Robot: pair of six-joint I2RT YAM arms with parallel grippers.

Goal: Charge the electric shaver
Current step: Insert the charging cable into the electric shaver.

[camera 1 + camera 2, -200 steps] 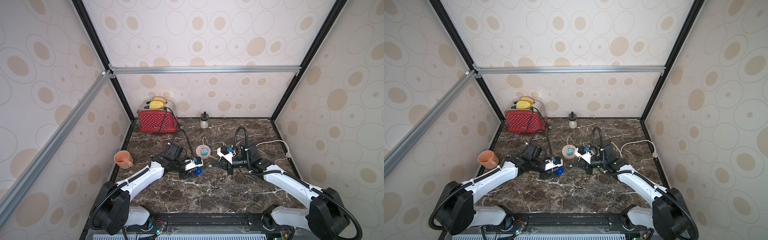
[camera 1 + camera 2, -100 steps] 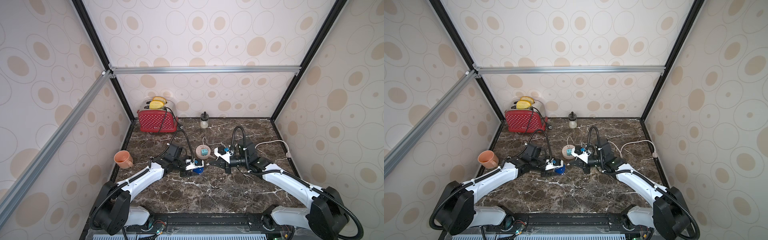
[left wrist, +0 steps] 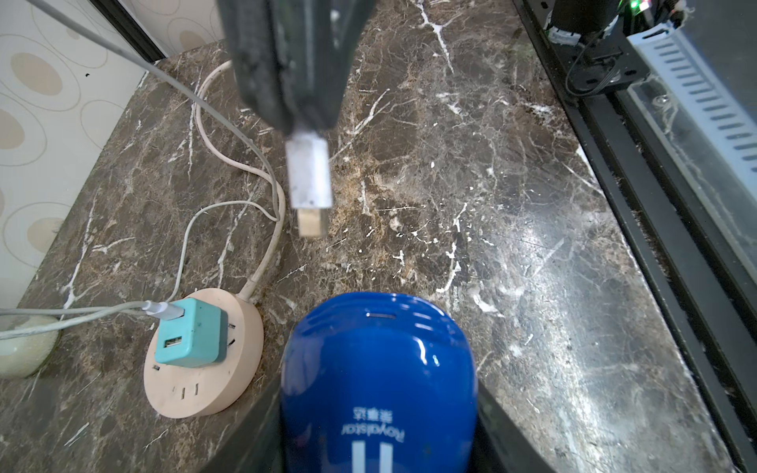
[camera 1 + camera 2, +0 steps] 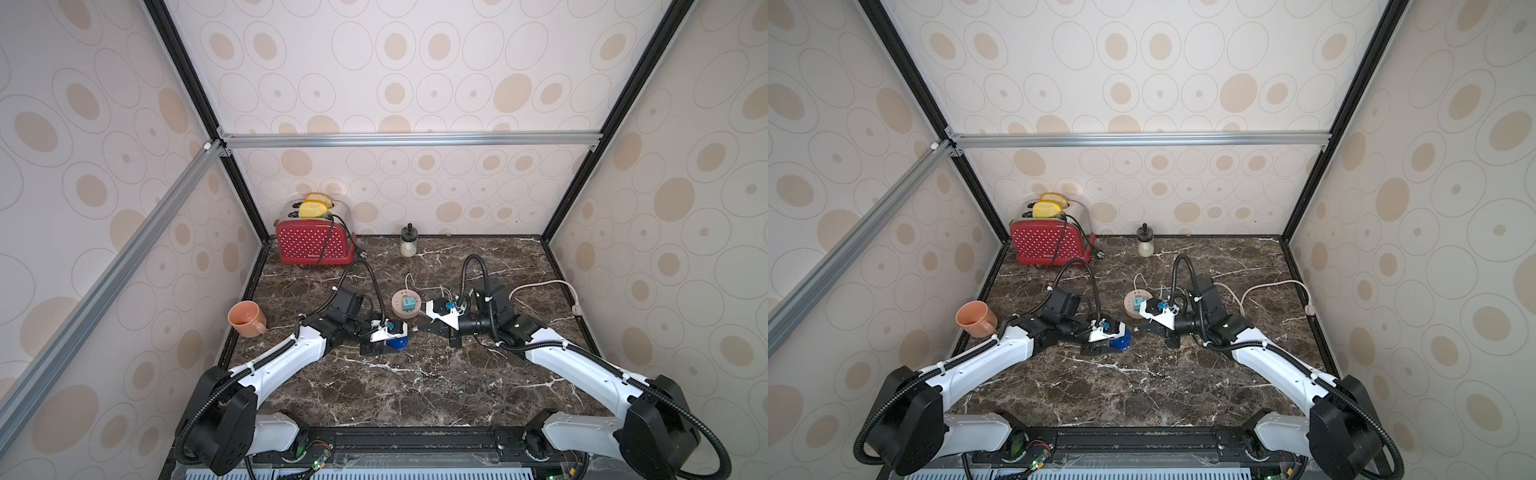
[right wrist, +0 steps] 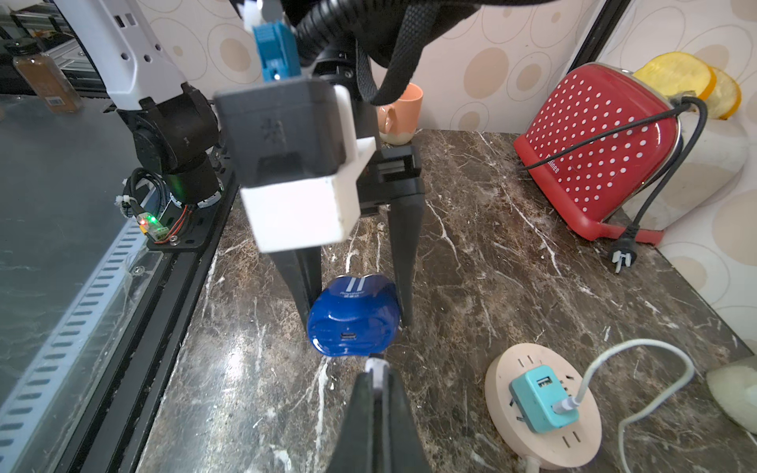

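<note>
The electric shaver [image 4: 397, 341] [image 4: 1120, 341] is a glossy deep-blue block held above the marble table. My left gripper [image 3: 377, 442] [image 5: 355, 319] is shut on it, one black finger against each side. The shaver's charging port [image 5: 348, 336] faces my right gripper [image 4: 417, 327] [image 5: 377, 372]. That gripper is shut on a white cable plug [image 3: 309, 176] [image 5: 376, 364], whose metal tip sticks out. The tip hangs a short way from the shaver's end, a little to one side of the port, touching nothing. The cable runs back to a teal adapter [image 5: 540, 403] plugged into the round pink socket hub [image 5: 573, 442] [image 4: 397, 309].
A red dotted toaster [image 4: 311, 245] holding bread stands at the back left, its black plug [image 5: 620, 258] loose on the table. An orange mug [image 4: 245, 318] sits by the left wall, a small jar [image 4: 408, 243] at the back. The hub's white cord [image 4: 540, 284] loops right.
My right gripper has edged slightly left with the plug, closer to the shaver. The left gripper and shaver have stayed put.
</note>
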